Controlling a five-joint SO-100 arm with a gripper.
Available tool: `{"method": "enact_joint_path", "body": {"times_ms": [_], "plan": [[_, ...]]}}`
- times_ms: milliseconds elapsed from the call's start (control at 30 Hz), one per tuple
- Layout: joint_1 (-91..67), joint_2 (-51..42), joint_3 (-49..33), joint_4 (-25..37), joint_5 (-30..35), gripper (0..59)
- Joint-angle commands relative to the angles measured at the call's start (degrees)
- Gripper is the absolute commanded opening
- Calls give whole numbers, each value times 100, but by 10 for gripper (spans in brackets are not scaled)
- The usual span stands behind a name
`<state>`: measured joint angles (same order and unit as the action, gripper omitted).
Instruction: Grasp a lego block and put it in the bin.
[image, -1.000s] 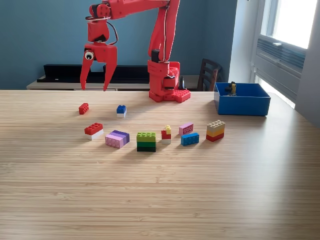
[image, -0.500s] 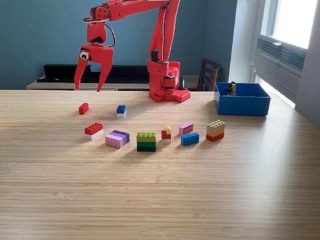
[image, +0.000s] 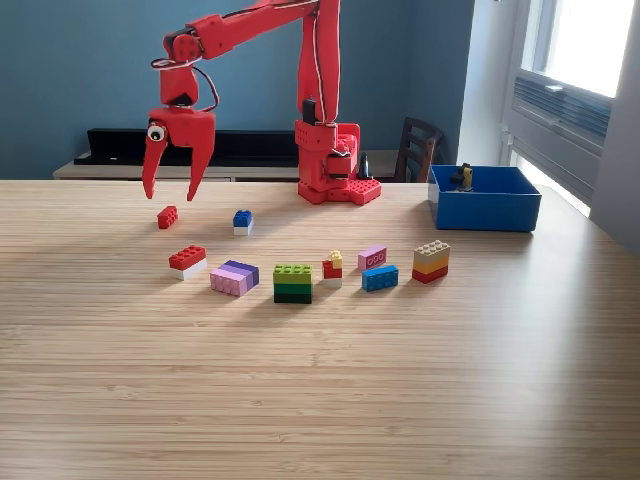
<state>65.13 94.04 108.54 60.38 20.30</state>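
Note:
My red gripper (image: 168, 194) hangs open with nothing in it, fingertips pointing down, just above a small red lego block (image: 167, 216) at the exterior view's left. A blue and white block (image: 243, 221) lies to that block's right. Nearer the camera lie a red and white block (image: 187, 261), a purple and pink block (image: 234, 277), a green block (image: 293, 283), a small red and yellow block (image: 332, 268), a pink block (image: 372, 257), a blue block (image: 380, 278) and a tan, yellow and red stack (image: 431, 261). The blue bin (image: 484, 209) stands at the right with a small dark and yellow object (image: 463, 177) inside.
The arm's red base (image: 335, 165) stands at the back middle of the wooden table (image: 320, 390). A dark chair (image: 418, 149) is behind the table, and a low dark shelf runs along the blue wall.
The gripper has swung to the exterior view's left and come lower, from just right of the small red block to above the small red block. It has stayed open. No blocks moved.

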Motion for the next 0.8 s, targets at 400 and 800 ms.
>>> {"method": "enact_joint_path", "body": {"times_ms": [400,800], "plan": [[18,-1020,-976,-53,-132,180],[0,-1178,-888,-88,-105,1]]}}
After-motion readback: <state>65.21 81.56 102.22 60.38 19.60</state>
